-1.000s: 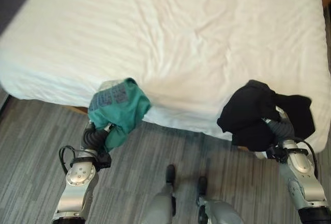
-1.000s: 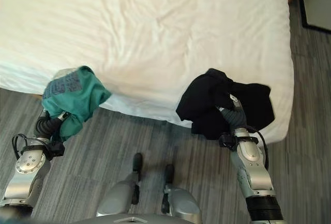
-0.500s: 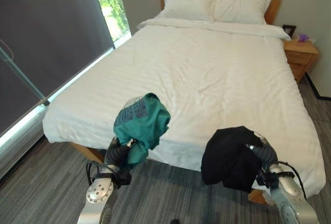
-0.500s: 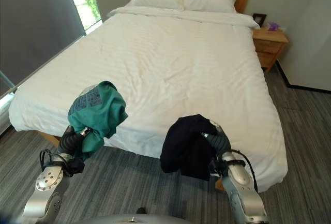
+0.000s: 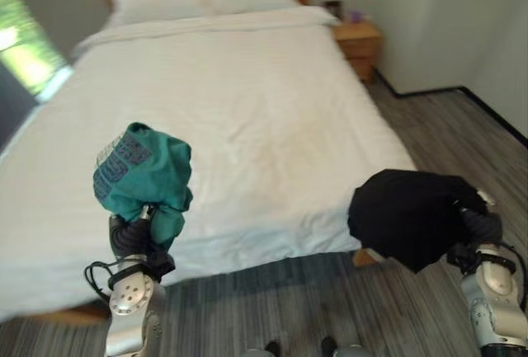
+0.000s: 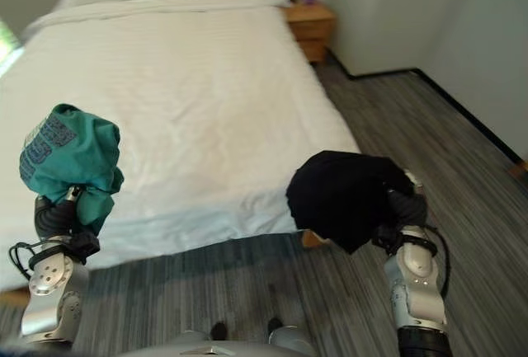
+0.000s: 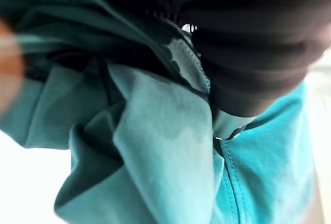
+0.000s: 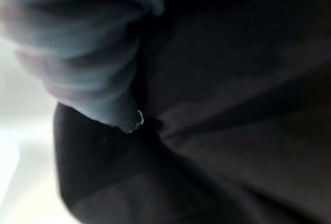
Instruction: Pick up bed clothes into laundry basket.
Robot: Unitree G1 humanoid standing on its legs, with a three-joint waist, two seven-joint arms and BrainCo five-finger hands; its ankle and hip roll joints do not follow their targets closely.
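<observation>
A teal garment [image 5: 144, 176] drapes over the left hand [image 5: 132, 237] above the bed [image 5: 247, 118] edge, and a black garment [image 5: 408, 213] swallows the right hand [image 5: 483, 223] beside the bed corner. Both hands' fingers are buried in cloth, closed on the garments.

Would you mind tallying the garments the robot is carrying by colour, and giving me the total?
Teal garment: 1, draped over the left hand.
Black garment: 1, draped over the right hand.
Total: 2 garments, both lifted clear of the white bed.
</observation>
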